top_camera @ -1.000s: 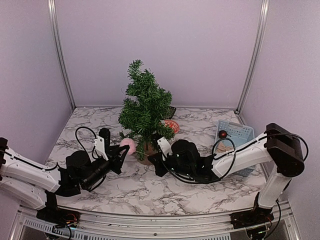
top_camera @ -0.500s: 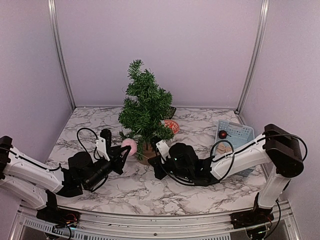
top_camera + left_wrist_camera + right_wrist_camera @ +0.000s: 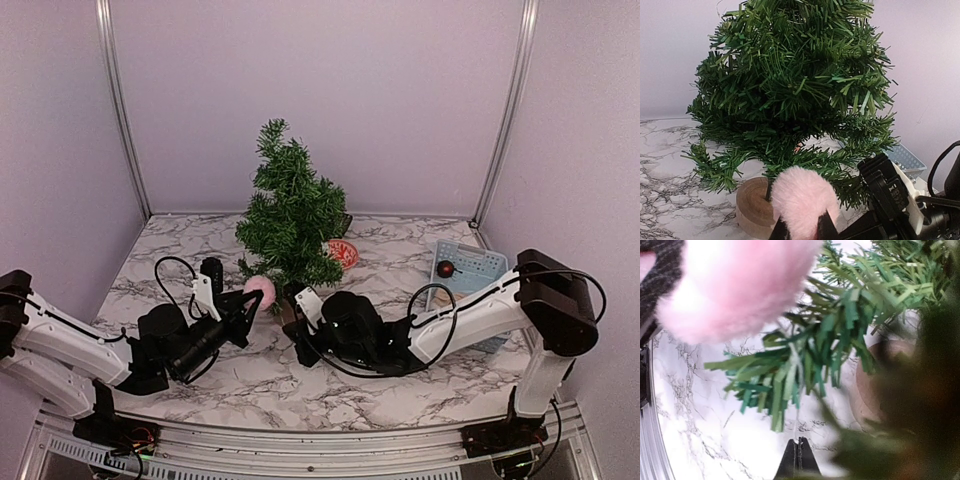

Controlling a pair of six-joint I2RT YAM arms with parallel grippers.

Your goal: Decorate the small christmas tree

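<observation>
Pompom (image 3: 802,199) sat gripped in your left end effector (image 3: 799,231) beside the small christmas tree (image 3: 790,80); right end effector (image 3: 799,458) was closed; surface (image 3: 250,380) edges showed overhead and in both wrist views.

white marble-look table (image 3: 400,240) with grey veins, backed by pale lilac walls (image 3: 380,100). silver metal posts (image 3: 118,110) at both back corners. light blue mesh basket (image 3: 480,265) at the right edge of the marble. dark red ball (image 3: 445,268) inside, at its left side. red round ornament (image 3: 343,253) with a pale pattern, flat on the marble mid-table, well left of the basket. small dark flat thing (image 3: 343,222) just behind it, unclear what. pink fluffy pom-pom (image 3: 260,291) left of centre, raised off the marble, blurred in the right wrist view.
</observation>
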